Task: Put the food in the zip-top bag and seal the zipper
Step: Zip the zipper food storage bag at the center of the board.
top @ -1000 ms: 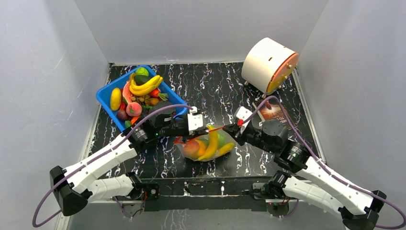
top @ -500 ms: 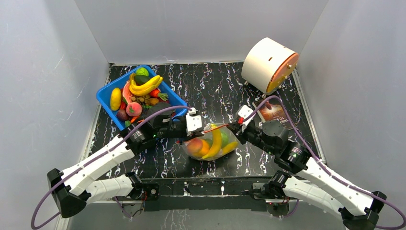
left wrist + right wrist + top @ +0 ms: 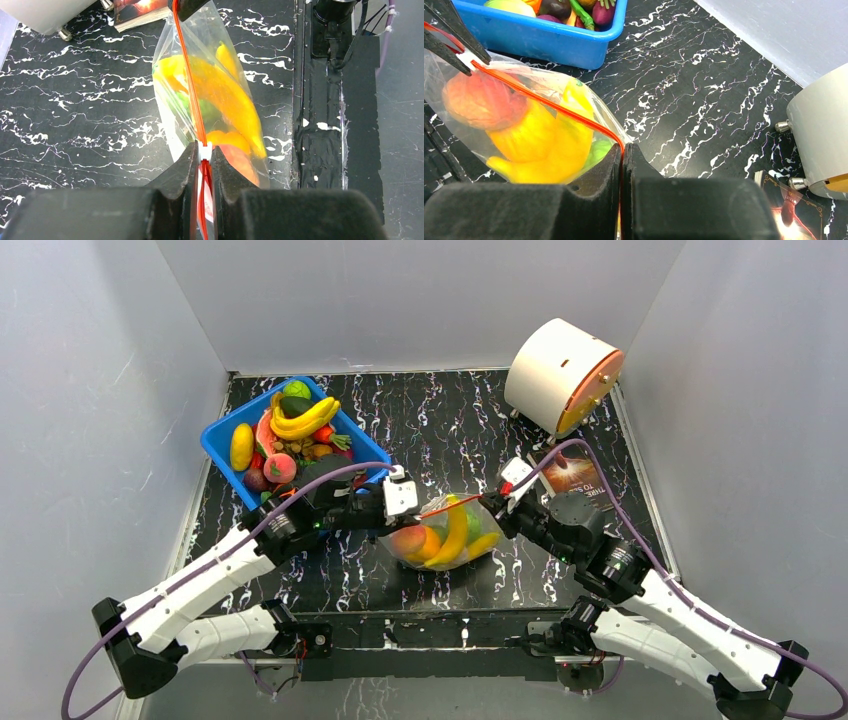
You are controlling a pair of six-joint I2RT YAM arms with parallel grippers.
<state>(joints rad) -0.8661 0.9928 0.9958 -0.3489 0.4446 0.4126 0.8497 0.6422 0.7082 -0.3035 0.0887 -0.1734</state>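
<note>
The clear zip-top bag [image 3: 445, 537] hangs between my two grippers just above the black table. It holds yellow bananas [image 3: 452, 535], a pink peach [image 3: 406, 540], an orange pepper and green pieces. The red-orange zipper [image 3: 450, 506] runs taut along its top. My left gripper [image 3: 402, 508] is shut on the white slider [image 3: 204, 151], partway along the zipper. My right gripper [image 3: 497, 506] is shut on the zipper's right end [image 3: 622, 148]. The bag also shows in the left wrist view [image 3: 220, 95] and the right wrist view [image 3: 524, 130].
A blue basket [image 3: 218, 441] full of toy fruits and vegetables stands at the back left, close to my left arm. A white and orange drum-shaped device [image 3: 560, 372] stands at the back right, with a dark booklet [image 3: 570, 472] in front of it.
Both grippers have moved a little apart. The straight stretch of zipper between them has grown longer.
</note>
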